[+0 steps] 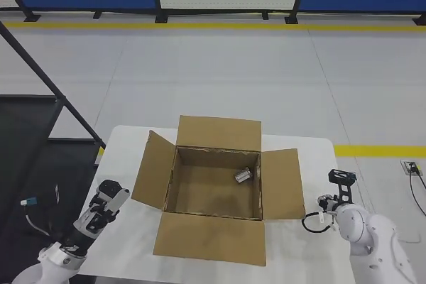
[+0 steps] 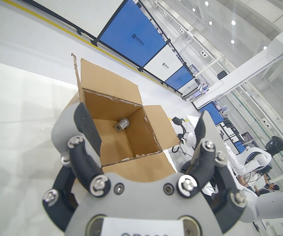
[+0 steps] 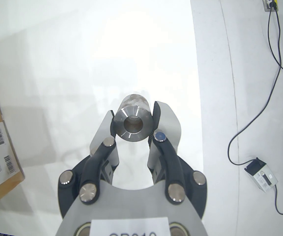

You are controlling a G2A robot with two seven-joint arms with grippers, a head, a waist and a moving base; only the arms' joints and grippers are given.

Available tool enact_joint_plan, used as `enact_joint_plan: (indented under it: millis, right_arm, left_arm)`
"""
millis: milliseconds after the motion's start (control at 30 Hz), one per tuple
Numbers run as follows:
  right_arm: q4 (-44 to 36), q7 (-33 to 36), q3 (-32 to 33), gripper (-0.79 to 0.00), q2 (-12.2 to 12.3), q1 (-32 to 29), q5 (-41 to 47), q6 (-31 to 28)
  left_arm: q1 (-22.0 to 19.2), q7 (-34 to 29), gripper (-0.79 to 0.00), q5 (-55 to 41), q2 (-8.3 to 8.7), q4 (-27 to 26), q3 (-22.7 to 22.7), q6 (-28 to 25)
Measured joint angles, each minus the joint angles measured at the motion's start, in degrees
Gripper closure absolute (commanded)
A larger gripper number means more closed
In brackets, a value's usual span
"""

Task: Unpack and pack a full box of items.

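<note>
The box (image 1: 220, 131) stands open on the table (image 1: 298, 238) with one small metal part (image 1: 243, 175) lying near its far right corner, while the right gripper (image 3: 134, 111) pinches a steel cylinder (image 3: 131, 103) over bare tabletop beyond the right flap (image 1: 282, 183) — midway through, I'd say, though emptying or refilling I can't tell. The left gripper (image 2: 143, 114) hangs spread and empty on the other side; only that splayed flap lies between cylinder and opening.
</note>
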Motion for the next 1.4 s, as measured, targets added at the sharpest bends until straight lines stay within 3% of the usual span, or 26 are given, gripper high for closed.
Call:
enact_joint_plan:
  millis: [167,200,333,433,467,533,600,633,867,967,1067,1200,1400]
  right_arm:
    - [4.0,2.1,-0.8,0.000,0.1,2.8,-0.3,-1.1]
    - [4.6,2.4,-0.8,-0.148,0.1,3.1,-0.2,-1.2]
    - [6.9,3.4,-1.0,-0.308,0.3,4.4,0.6,-2.6]
    - [8.1,3.4,-1.0,-0.379,0.3,4.9,1.0,-3.2]
    - [8.3,3.2,-1.0,-0.428,0.4,5.0,1.2,-3.3]
    - [8.1,2.0,-0.4,-0.650,0.4,4.8,2.3,-3.4]
    - [6.3,0.0,0.5,-0.696,0.5,3.8,3.6,-3.1]
    - [4.1,-2.0,1.4,-0.767,0.5,2.4,4.7,-2.8]
    - [-22.1,-19.8,6.7,-0.785,0.2,-14.7,11.8,-3.4]
    - [-33.1,-27.3,5.5,-0.785,0.0,-22.4,12.6,-7.9]
    - [-39.9,-30.8,1.7,-0.785,0.1,-26.4,9.0,-12.4]
    - [-40.8,-28.9,-6.7,-0.785,0.1,-23.9,2.5,-17.2]
    - [-31.1,-18.6,-21.4,-0.785,-1.1,-9.0,-3.1,-18.5]
  left_arm:
    - [0.0,0.0,-0.785,0.0,0.00,0.0,0.0,0.0]
    - [0.0,0.0,-0.785,0.0,0.00,0.0,0.0,0.0]
    - [0.0,0.0,-0.785,0.0,0.00,0.0,0.0,0.0]
    - [0.0,0.0,-0.785,0.0,0.00,0.0,0.0,0.0]
    - [0.0,0.0,-0.785,0.0,0.00,0.0,0.0,0.0]
    - [0.0,0.0,-0.785,0.0,0.00,0.0,0.0,0.0]
    - [0.0,0.0,-0.785,0.0,0.00,0.0,0.0,0.0]
    - [0.0,0.0,-0.785,0.0,0.00,0.0,0.0,0.0]
    - [0.0,0.0,-0.785,0.0,0.00,0.0,0.0,0.0]
    - [0.0,0.0,-0.785,0.0,0.00,0.0,0.0,0.0]
    - [0.0,0.0,-0.785,0.0,0.00,0.0,0.0,0.0]
    - [0.0,0.0,-0.785,0.0,0.00,0.0,0.0,0.0]
    - [0.0,0.0,-0.785,0.0,0.00,0.0,0.0,0.0]
